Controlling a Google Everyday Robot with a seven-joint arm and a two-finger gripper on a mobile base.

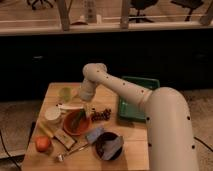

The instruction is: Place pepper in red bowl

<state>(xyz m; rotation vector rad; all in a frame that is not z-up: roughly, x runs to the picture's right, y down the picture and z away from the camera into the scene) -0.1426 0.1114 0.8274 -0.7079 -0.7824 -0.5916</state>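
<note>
Reaching in from the right, a white robot arm hangs its gripper (85, 106) just over the far rim of the red bowl (70, 128) on a wooden table (131, 132). The dark-green pepper (80, 118) lies inside that bowl. Whether the claw is open or closed cannot be told. A green tray (138, 107) sits to the right.

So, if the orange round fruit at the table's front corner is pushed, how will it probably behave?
The orange fruit looks round and smooth, so it would probably roll. It lies near the table edge, so a push might send it off. The hand hangs at the red bowl's far side, apart from the fruit.
</note>
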